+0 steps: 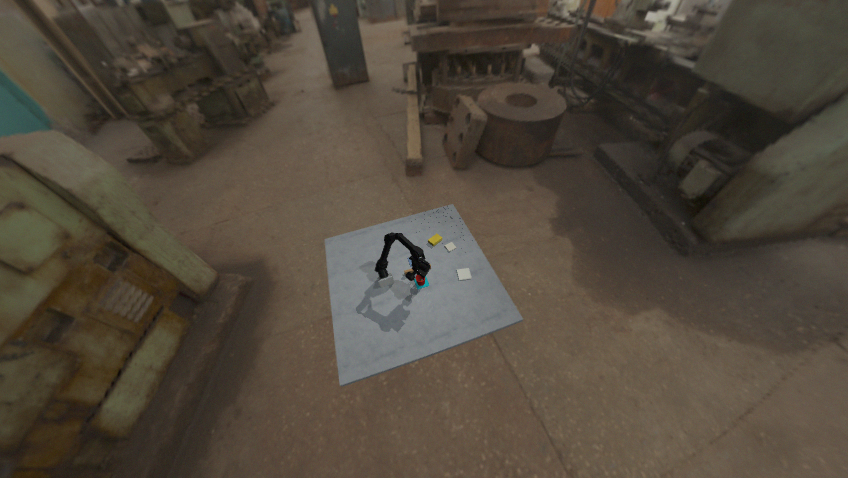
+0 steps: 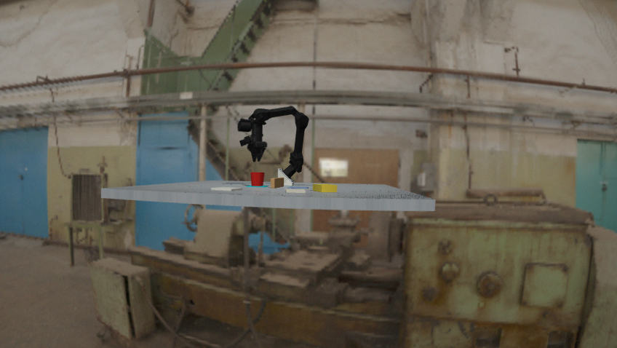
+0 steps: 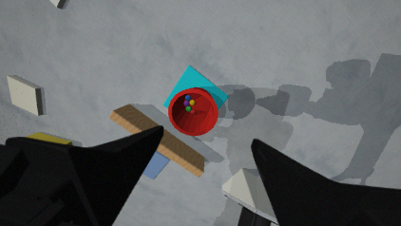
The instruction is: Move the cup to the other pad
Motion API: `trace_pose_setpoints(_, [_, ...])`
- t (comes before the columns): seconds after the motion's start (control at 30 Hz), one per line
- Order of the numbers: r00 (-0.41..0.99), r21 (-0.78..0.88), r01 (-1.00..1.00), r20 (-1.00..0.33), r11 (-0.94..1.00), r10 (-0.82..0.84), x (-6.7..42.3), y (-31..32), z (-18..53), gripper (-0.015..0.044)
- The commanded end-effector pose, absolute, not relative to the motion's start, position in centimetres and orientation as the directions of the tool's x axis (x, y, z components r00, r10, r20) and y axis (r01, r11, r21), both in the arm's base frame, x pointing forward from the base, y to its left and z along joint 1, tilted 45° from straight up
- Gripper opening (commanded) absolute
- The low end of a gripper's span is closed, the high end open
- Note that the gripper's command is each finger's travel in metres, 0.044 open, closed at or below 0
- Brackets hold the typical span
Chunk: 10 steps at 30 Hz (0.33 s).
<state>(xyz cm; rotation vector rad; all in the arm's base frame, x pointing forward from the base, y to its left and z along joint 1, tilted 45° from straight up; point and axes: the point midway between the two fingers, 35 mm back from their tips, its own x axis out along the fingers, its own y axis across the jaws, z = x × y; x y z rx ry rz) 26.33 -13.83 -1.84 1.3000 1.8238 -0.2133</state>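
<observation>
Five marbles point(image 3: 189, 103), wrist view only.

A red cup point(image 3: 193, 112) is standing upright on a turquoise pad point(image 3: 196, 84) on the grey tabletop point(image 3: 119, 47), with several coloured marbles point(image 3: 188, 103) lying inside it. The black pincer point(image 3: 204, 149) is hanging above with its jaws spread wide, gripping nothing. A wooden block point(image 3: 159, 139) is lying just beside the cup, partly covering a blue pad point(image 3: 155, 166). A pale block point(image 3: 25, 94) is sitting well apart.
</observation>
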Motion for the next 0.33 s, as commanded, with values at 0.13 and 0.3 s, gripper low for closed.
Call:
trace_pose_setpoints(0.13, [-0.088, 0.323, 0.833, -0.724, 0.450, 0.684, 26.58, -15.41, -0.11, 0.0440])
trace_pose_setpoints(0.3, [-0.083, 0.325, 0.836, -0.722, 0.443, 0.687, 26.62, -15.16, -0.35, 0.0440])
